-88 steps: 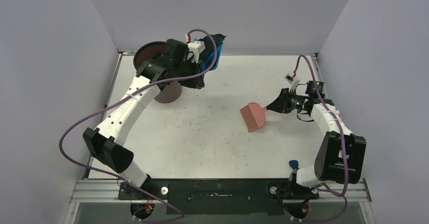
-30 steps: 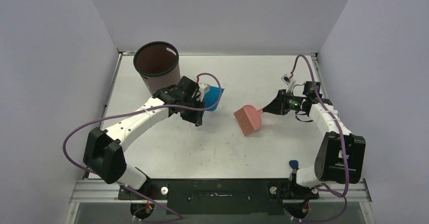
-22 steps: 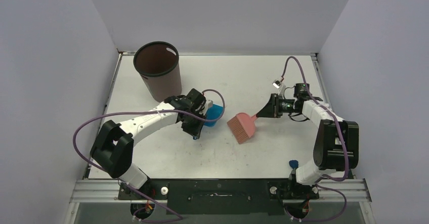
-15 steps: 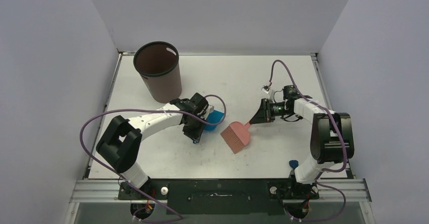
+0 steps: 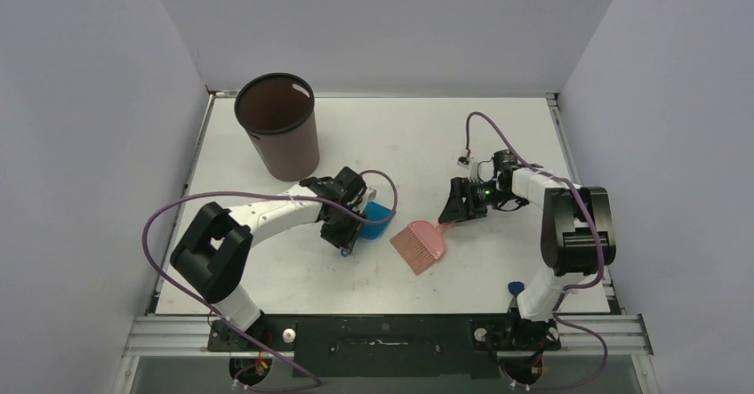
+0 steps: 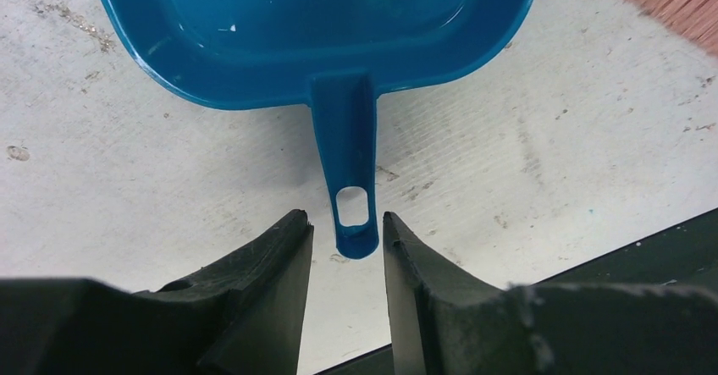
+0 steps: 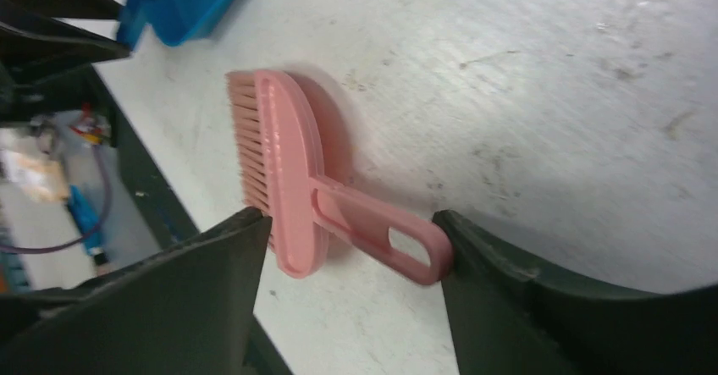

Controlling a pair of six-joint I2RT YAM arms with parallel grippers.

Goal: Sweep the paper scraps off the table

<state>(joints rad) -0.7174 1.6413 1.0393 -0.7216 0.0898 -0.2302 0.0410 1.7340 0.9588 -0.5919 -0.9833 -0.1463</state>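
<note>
Letting go of both tools: left gripper [image 6: 345,219] is released, the dustpan [image 6: 322,19] handle loose between its jaws. Right gripper [image 7: 349,216] is spread wide either side of the brush [image 7: 292,180] handle, not clamping. Both lie flat near the centre of the table [image 5: 356,269], brush at 3 o'clock of dustpan. No paper scraps visible on the table; probably in the bin [image 5: 277,127] at 10 o'clock, so the job looks finished. Earlier the dustpan was up at the bin and the brush was gripped.

Dustpan [image 5: 378,213] L of brush [image 5: 418,241], on table [image 5: 418,136]
</note>
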